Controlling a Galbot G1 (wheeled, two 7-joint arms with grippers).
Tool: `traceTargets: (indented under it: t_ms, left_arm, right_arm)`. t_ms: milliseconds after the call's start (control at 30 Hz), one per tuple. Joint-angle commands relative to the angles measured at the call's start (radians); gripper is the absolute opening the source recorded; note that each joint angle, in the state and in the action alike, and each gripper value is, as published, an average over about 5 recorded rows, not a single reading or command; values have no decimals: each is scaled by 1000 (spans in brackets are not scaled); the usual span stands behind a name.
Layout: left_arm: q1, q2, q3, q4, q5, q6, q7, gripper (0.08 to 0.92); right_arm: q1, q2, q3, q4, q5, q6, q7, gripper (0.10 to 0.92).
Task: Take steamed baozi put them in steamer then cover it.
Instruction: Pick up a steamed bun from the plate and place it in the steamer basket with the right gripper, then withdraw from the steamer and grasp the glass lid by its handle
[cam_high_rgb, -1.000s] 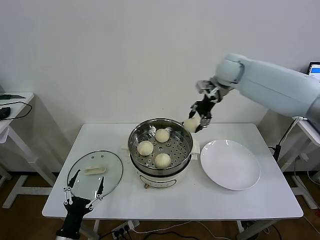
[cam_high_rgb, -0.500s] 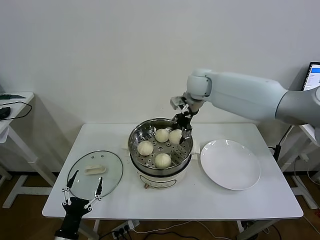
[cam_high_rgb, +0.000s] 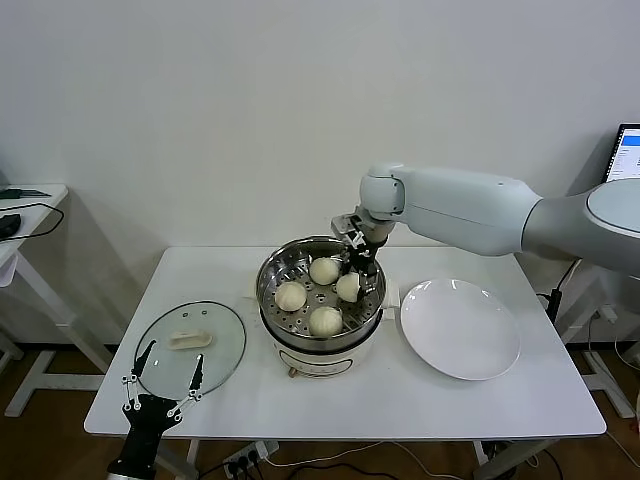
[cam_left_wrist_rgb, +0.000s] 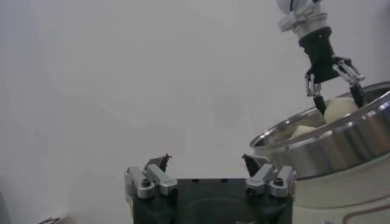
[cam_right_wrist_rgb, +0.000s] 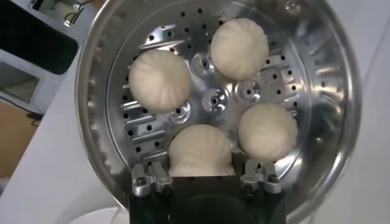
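My right gripper (cam_high_rgb: 352, 272) reaches down into the round shiny stainless-steel steamer (cam_high_rgb: 272, 272) on its white electric base, and its fingers (cam_left_wrist_rgb: 315, 84) pinch one small cream-white pleated baozi (cam_high_rgb: 348, 287) by its sides. In my right wrist view that bun (cam_right_wrist_rgb: 200, 150) sits between the fingers just over the perforated tray (cam_right_wrist_rgb: 274, 67); whether it already touches the tray I cannot tell. Three more baozi lie on the tray: one toward the back (cam_high_rgb: 324, 270), one on the left (cam_high_rgb: 291, 295) and one at the front (cam_high_rgb: 325, 320). All four are inside the steamer, close together, none stacked.

My left gripper (cam_high_rgb: 161, 381) hangs at the near left edge of the white table (cam_high_rgb: 520, 400), its fingers (cam_high_rgb: 195, 372) spread wide and holding nothing. Just beyond it the round clear glass cover (cam_high_rgb: 225, 345) with its metal rim and cream-white rectangular handle (cam_high_rgb: 189, 340) lies flat on the table, left of the steamer and apart from it. A flat white round plate (cam_high_rgb: 460, 328) rests to the steamer's right.
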Motion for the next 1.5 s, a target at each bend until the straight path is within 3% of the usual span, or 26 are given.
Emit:
traceTargets:
  t_ms: [33, 333, 633, 967, 1133, 1333, 1500]
  left_arm:
    - [0, 0, -1, 1, 0, -1, -2, 823]
    - [-5, 0, -4, 1, -1, -2, -2, 823]
    - [-5, 0, -6, 2, -1, -3, -2, 823]
    - [-7, 3, -5, 4, 24, -6, -4, 823]
    - [-12, 6, -3, -6, 45, -1, -9, 823]
    - [-27, 12, -2, -20, 105, 8, -35, 823]
    - [-40, 30, -1, -30, 152, 31, -79, 823]
  right_arm:
    - [-20, 10, -6, -8, -22, -2, 8, 670]
    - [-23, 6, 3, -5, -28, 1, 15, 678]
    - [-15, -30, 31, 29, -27, 4, 23, 814]
    - [4, -200, 192, 177, -3, 38, 87, 823]
    - [-20, -329, 294, 276, 56, 112, 311, 823]
    - [-166, -465, 445, 363, 73, 218, 805, 823]
    - [-457, -531, 744, 379, 57, 307, 1158, 823]
